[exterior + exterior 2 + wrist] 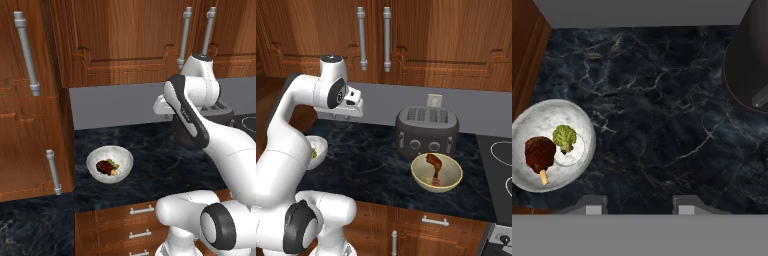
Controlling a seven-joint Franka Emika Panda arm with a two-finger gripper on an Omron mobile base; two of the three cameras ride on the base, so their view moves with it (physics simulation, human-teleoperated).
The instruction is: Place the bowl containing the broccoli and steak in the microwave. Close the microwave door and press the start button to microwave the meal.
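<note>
Left of the open jaws, bowl [552, 145].

bowl [552, 120] white | steak [539, 152] dark brown | broccoli [564, 137] green

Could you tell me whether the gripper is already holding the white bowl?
No, the gripper hangs empty over bare counter, with the bowl off to one side.
</note>
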